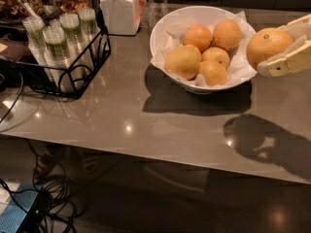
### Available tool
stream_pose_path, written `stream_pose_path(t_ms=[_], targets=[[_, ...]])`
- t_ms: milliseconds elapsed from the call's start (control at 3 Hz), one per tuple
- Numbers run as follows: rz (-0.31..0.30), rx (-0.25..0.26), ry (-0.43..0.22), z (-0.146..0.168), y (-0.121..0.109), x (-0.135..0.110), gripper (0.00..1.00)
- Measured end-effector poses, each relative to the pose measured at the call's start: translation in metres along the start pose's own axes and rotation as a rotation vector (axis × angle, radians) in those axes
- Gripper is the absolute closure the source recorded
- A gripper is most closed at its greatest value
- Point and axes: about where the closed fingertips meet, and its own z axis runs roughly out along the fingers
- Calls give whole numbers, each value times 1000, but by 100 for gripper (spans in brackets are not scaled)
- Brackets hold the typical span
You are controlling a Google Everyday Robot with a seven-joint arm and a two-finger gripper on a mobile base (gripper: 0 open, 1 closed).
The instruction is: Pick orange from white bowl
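Far left on the bench (121,118), a black wire rack (73,76) holds lidded cups (54,39) with something green inside, none of my business. Next along, the white square jar (121,11) stands at the back, just beside the bowl and well clear of me.

Centre now: the white bowl (159,30) sits on the bench with its crumpled paper liner (242,68) poking over the rim. Five fruits lie in it, a paler yellowish one (183,61) at the front left and four smaller oranges (197,35) bunched behind and beside it. They look settled.

And on the right, here is the prize! My gripper (278,50) hangs just outside the bowl's right rim, jaws clamped on the orange (265,42), one on its far side and one on its near side. The green stem dot faces up. The fruit is out of the bowl and off the bench; its shadow and mine (269,140) fall on the surface below, apart from the bowl's shadow.

So I judge the pick as good as made, and the step in hand is the lift-away. What comes next calls for a firm, steady squeeze, because a round, smooth fruit held at two points could roll out. It also calls for a path up and to the right, away from the rim and that loose paper.
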Motion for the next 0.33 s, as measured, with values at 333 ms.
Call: stream_pose_path(t_ms=[333], targets=[[4,1,1,-1,1,2,100]])
